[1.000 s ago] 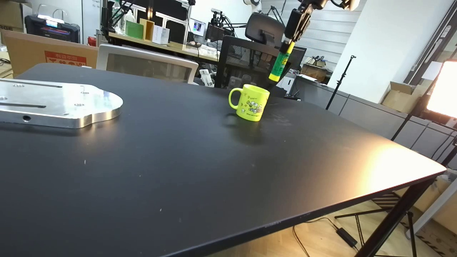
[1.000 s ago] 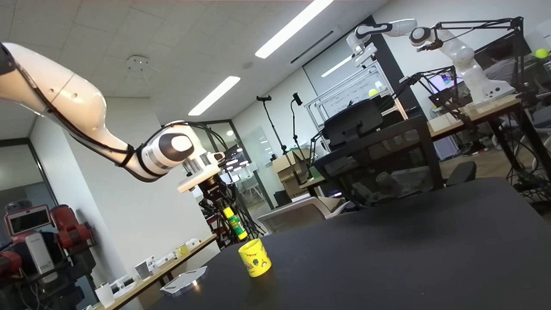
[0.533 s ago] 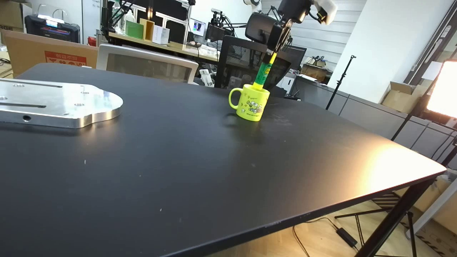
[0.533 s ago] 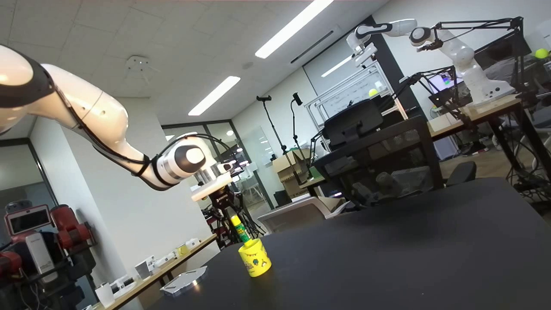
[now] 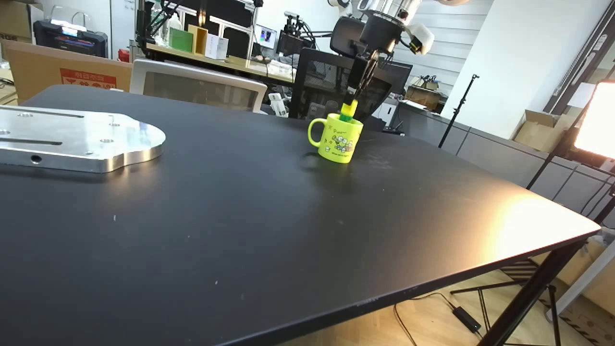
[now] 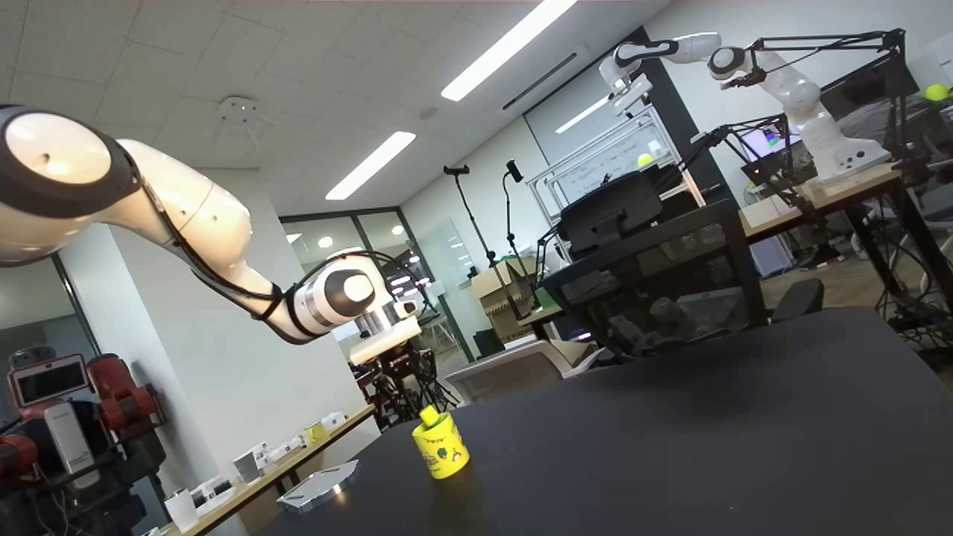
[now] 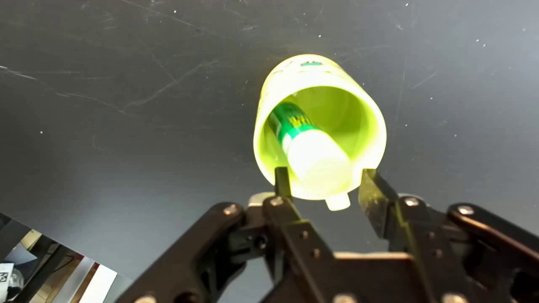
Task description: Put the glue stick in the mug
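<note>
white arm point(image 6: 212, 227) at a downward slant, black gripper point(image 7: 324, 180) pointed down, its two fingers point(image 7: 376, 200) well apart

Yellow mug point(image 6: 441, 451) on black table point(image 6: 670, 439), glue stick point(image 6: 429, 416) inside, yellow end above the rim, tool point(image 6: 419, 396) overhead.

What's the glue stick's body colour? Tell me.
The glue stick's body is green, clearest in the wrist view.

1 black tabletop point(image 5: 240, 230) is carrying 1 yellow-green mug point(image 5: 338, 142) and 1 flat silvery metal plate point(image 5: 81, 136); the mug is holding 1 green-and-yellow cylindrical glue stick point(image 7: 312, 147); 1 black hand point(image 7: 324, 181) is showing 2 fingers point(image 7: 376, 198).
</note>
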`<control>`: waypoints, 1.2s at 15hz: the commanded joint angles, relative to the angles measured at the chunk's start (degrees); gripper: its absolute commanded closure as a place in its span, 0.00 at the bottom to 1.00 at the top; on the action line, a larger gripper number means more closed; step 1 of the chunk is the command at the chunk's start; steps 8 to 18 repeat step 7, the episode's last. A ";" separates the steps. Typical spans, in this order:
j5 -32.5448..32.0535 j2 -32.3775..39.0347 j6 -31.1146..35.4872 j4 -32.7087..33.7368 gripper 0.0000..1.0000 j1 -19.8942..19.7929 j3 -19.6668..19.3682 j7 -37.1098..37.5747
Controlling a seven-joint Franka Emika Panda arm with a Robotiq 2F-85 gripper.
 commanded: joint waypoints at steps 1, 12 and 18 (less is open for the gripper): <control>-0.91 -0.48 -1.39 1.84 0.21 -0.40 0.79 0.02; -0.54 -1.92 0.26 1.00 0.06 -0.38 1.22 0.11; -0.54 -1.92 0.26 1.00 0.06 -0.38 1.22 0.11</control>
